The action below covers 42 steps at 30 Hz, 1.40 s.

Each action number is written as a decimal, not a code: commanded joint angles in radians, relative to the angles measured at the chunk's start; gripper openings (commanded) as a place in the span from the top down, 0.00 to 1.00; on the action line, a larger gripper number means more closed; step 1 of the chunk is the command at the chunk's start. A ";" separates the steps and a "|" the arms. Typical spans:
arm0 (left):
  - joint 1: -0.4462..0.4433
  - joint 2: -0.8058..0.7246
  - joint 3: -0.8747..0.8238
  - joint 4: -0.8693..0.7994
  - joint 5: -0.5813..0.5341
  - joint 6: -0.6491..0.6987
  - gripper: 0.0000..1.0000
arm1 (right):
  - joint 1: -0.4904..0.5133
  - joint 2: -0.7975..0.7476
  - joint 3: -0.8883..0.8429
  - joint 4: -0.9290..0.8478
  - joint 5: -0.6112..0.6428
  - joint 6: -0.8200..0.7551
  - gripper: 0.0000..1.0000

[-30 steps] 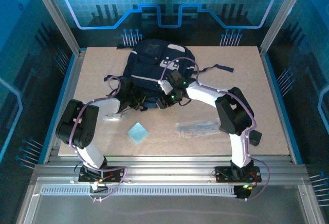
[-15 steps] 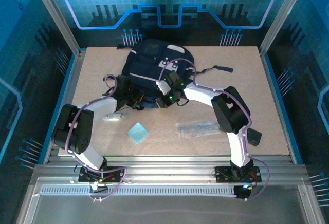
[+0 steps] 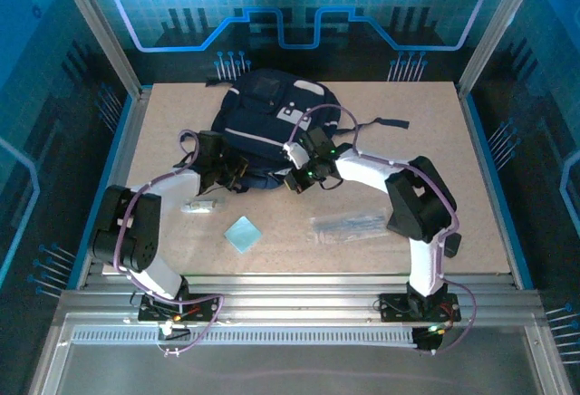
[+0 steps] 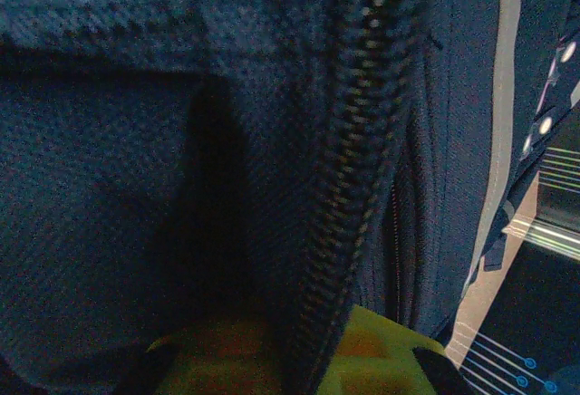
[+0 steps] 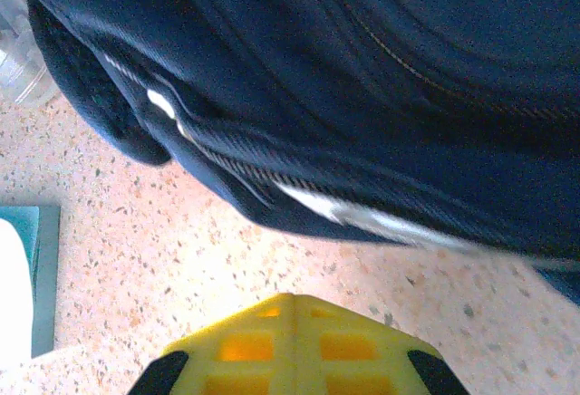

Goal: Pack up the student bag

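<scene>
Blurred student bag (image 4: 109, 141) fabric hides the left end effector's (image 4: 299, 363) tips, pinched on its zipper seam (image 4: 362, 141); the right end effector (image 5: 285, 322) is pressed together, bag hem just beyond.

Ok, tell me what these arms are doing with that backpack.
Both arms reach to the near edge of the student bag lying on the table. The left gripper is shut, apparently pinching fabric beside a zipper. The right gripper is shut at the bag's lower edge; whether it holds fabric is unclear. A teal pad and clear packet lie outside.
</scene>
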 commanded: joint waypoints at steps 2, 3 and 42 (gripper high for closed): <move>0.022 -0.046 0.048 0.087 0.017 0.045 1.00 | -0.024 -0.038 -0.045 -0.027 -0.032 -0.006 1.00; 0.023 -0.044 0.051 0.086 0.035 0.044 1.00 | -0.022 -0.040 -0.045 -0.021 -0.038 -0.006 1.00; 0.025 -0.142 0.077 0.030 0.110 0.042 1.00 | -0.037 0.057 0.065 0.230 -0.216 0.144 1.00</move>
